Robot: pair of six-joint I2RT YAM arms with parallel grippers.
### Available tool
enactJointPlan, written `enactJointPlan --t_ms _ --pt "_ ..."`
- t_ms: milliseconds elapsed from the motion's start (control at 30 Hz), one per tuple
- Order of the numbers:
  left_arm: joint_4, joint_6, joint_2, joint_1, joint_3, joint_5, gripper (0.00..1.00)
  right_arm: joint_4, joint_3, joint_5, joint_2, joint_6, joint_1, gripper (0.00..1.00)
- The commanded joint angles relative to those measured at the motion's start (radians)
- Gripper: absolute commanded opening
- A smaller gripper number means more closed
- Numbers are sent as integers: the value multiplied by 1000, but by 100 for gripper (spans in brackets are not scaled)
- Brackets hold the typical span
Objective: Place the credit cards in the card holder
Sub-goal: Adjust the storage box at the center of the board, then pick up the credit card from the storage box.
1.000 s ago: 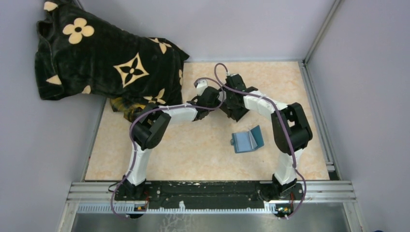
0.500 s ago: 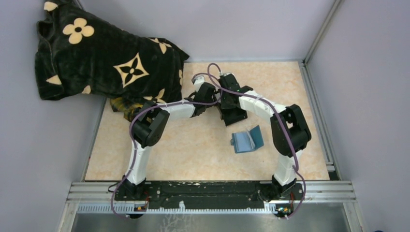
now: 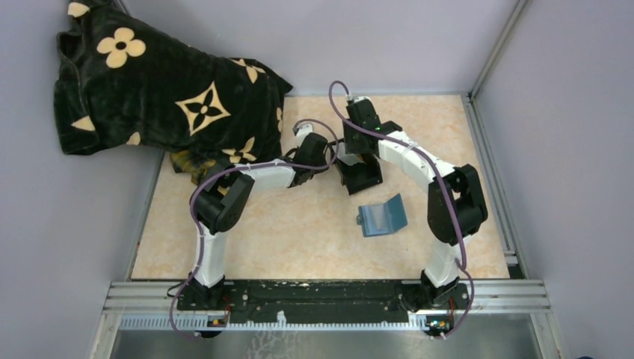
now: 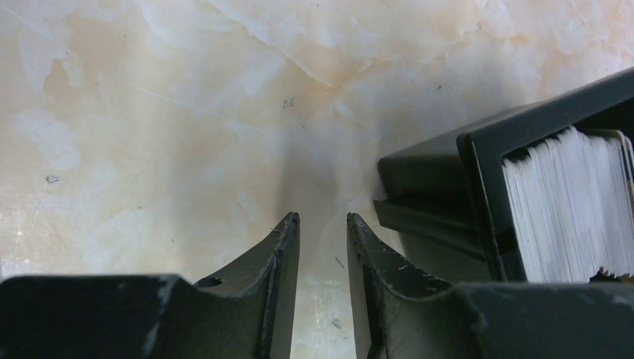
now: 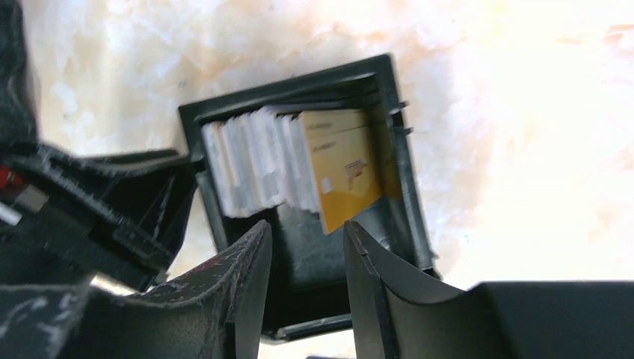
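White and grey cards [image 5: 250,168] stand on edge in a tight stack inside a black open-topped box [image 5: 299,86]. In my right wrist view a yellow-faced card [image 5: 344,176] closes the stack at its 3 o'clock end. My right gripper [image 5: 306,228] hangs over that box, with its fingertips at 6 o'clock from the stack and clear of it. Its jaws stand apart with only the box floor showing between them, so it grips nothing.

In the left wrist view the same box sits at 3 o'clock from my left gripper [image 4: 321,218], just beside the nearer finger. I cannot tell whether they touch. Those jaws are parted by a narrow gap with bare tabletop between them, and they hold nothing.

In the top view the blue card holder [image 3: 381,217] lies on the marble-patterned table [image 3: 299,239], part-open in a V. It is at about 5 o'clock from the box, near it but apart, and neither arm touches it. Both wrists meet at the box near the middle of the table, the left arm reaching in from 8 o'clock and the right from 4 o'clock. A black blanket [image 3: 164,90] with cream flower prints is heaped at the table's 10 o'clock corner and spills past its edge.
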Motion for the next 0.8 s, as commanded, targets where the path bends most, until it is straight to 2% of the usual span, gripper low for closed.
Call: enactJointPlan --t_ms 0,400,767 --pt "20 5 -48 2 -36 46 36 33 75 -7 17 -21 -48 41" --pt "38 -2 -48 -11 -48 82 36 79 90 -178 102 -21 -111 42" --pt "58 -11 -39 -14 -44 125 36 92 37 -258 119 10 -135 43"
